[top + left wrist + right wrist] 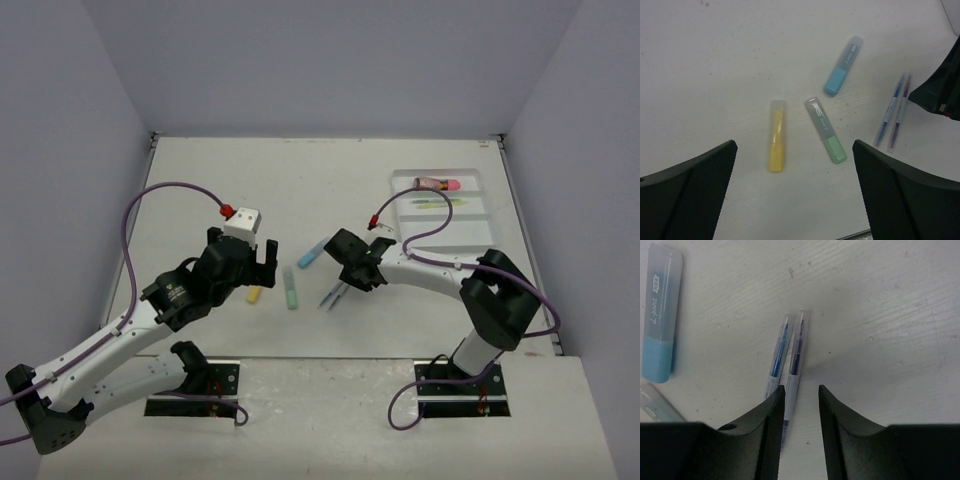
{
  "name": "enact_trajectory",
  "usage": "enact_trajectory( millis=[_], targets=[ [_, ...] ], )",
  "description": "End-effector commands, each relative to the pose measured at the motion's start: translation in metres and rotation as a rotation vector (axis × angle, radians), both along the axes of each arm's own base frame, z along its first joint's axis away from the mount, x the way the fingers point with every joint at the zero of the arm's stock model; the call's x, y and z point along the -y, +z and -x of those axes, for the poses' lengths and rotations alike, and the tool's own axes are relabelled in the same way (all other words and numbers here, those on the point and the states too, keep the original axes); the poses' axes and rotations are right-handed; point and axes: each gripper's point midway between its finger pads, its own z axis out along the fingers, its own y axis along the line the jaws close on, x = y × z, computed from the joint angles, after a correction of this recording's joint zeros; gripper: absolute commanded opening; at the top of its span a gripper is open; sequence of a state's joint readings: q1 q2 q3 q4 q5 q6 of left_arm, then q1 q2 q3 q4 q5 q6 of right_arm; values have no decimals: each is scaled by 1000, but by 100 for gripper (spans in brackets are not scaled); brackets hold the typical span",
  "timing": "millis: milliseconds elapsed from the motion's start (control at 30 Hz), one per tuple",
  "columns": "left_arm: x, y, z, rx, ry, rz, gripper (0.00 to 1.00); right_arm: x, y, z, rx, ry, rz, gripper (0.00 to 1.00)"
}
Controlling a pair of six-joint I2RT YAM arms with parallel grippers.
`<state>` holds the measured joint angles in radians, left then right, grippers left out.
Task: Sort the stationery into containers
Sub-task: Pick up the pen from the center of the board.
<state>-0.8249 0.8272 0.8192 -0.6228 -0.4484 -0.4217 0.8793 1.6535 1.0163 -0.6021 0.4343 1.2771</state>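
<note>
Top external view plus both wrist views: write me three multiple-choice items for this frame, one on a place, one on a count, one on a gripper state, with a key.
1. Where is the pink tube? A. on the table beside the markers; B. on the table beside the thin pens; C. in the white tray, far compartment.
2. How many stubby markers lie on the table? A. one; B. three; C. five.
3. What state is the left gripper in? A. open, holding nothing; B. shut on a marker; C. shut on a pen.
Key: 1 C, the tube lies inside the tray's far slot. 2 B, a yellow marker, a green marker and a light-blue marker. 3 A, its fingers stand wide apart above the markers.
</note>
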Motion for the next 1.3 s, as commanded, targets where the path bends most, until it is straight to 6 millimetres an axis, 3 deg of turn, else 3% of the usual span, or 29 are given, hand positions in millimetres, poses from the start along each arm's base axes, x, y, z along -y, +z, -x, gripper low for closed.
enact_trajectory(
  millis=[0, 300, 500, 567, 667, 767, 867, 1000, 1133, 1167, 1200, 1267],
  targets=[
    [1, 3, -4, 26, -15, -2, 100, -1, 1, -3, 31, -40, -9, 34],
    [1, 4, -4, 28, -16, -2, 100, -13, -11, -5, 2, -12, -19, 32],
    [0, 6, -4, 33, -9, 1, 100, -9, -29, 0, -30, -26, 9, 31],
    [0, 6, -4, 35, -9, 3, 100, -7, -35, 2, -44, -38, 19, 27],
    [-1, 6, -4, 36, -7, 3, 100, 1, -38, 8, -60, -71, 31, 13],
    [-1, 6, -3, 36, -9, 4, 100, 14, -30, 15, -45, -115, 24, 1],
    [0, 6, -3, 35, -10, 5, 100, 26, -16, 19, -16, -141, 17, 0],
    [0, 6, -3, 34, -12, 5, 100, 53, 43, 0, 135, -175, -57, 0],
    [1, 3, -3, 24, -16, -3, 100, 104, 96, -60, 246, -265, -121, 0],
    [2, 2, -4, 21, -16, -6, 100, 128, 111, -78, 288, -329, -113, 0],
    [2, 2, -4, 21, -16, -6, 100, 129, 112, -79, 290, -331, -113, 0],
    [2, -1, -4, 12, -16, -17, 100, 180, 128, -120, 325, -481, -120, 0]
  ],
)
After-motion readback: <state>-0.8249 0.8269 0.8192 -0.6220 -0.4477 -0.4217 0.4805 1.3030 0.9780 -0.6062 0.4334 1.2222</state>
